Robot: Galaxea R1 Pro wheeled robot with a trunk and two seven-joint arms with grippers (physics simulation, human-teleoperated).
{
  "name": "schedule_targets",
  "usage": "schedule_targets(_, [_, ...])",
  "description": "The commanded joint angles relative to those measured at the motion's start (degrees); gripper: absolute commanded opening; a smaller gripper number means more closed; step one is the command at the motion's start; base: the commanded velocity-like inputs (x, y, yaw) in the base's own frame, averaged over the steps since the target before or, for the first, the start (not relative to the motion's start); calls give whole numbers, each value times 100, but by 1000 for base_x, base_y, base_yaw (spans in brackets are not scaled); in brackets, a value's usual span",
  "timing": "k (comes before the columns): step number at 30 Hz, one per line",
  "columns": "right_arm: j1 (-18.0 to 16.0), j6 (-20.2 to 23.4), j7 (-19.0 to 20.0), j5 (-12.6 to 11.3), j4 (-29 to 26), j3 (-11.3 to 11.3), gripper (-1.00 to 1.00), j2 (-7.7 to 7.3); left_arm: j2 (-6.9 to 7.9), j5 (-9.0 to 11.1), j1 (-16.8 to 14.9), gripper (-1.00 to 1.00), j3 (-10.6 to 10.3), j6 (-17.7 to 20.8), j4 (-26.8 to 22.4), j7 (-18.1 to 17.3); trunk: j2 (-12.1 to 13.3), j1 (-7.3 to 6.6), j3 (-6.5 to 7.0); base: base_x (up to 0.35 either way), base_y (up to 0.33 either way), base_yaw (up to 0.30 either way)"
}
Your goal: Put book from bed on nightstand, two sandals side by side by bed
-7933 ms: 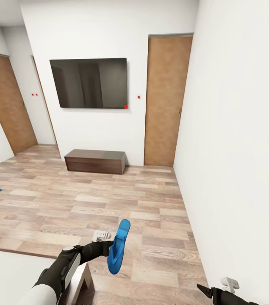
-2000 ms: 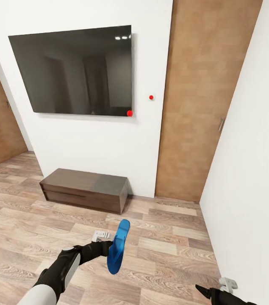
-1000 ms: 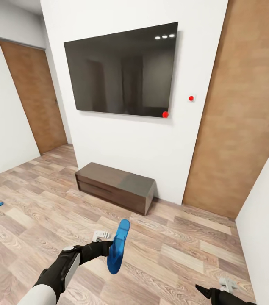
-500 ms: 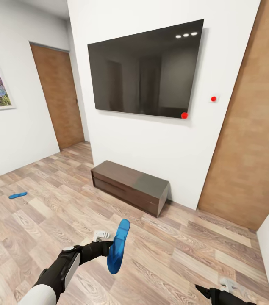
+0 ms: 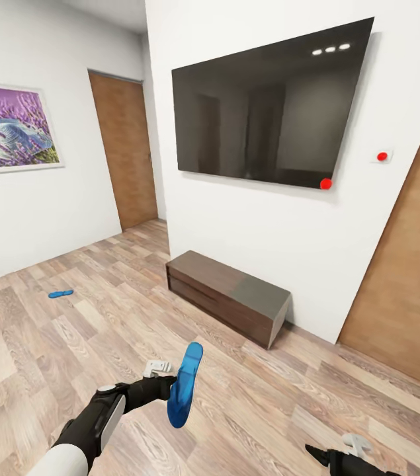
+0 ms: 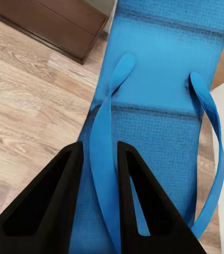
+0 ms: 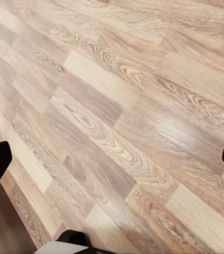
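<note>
My left gripper (image 5: pixel 170 385) is shut on one strap of a bright blue sandal (image 5: pixel 184 385), which hangs upright above the wood floor in the head view. Seen from the left wrist, the two black fingers (image 6: pixel 69 185) pinch that strap of the sandal (image 6: pixel 159 106). A second blue sandal (image 5: pixel 60 293) lies flat on the floor at the left, near the white wall. My right gripper (image 7: pixel 112 159) hangs low at the right over bare planks, its fingers wide apart and holding nothing. The book, the bed and the nightstand are out of view.
A long low dark brown cabinet (image 5: pixel 226 295) stands against the wall under a big black TV (image 5: pixel 266 109). Wooden doors (image 5: pixel 125 158) stand at the back left and at the right (image 5: pixel 411 291). A purple picture (image 5: pixel 11 127) hangs on the left wall.
The view has swung to the left: the TV and cabinet slid right in the picture, and the second sandal, the picture and the left door slid right too. Both arms hold their pose.
</note>
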Motion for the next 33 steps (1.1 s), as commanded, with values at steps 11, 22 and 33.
schedule_targets(11, [-2, 26, 12, -60, -4, 40, 100, -6, -10, -28, -5, -100, 43, 39, -6, -16, -7, 5, -9, 190, 0, 259])
schedule_targets(22, [-2, 26, 12, -60, -4, 39, 100, -6, -10, -28, -5, -100, 41, 36, -6, -17, -7, 5, -9, 6, 0, 261])
schedule_targets(33, [-2, 26, 12, -60, -4, 40, 100, -6, -10, -28, -5, -100, 41, 33, -6, -16, -7, 5, -9, 0, 0, 261])
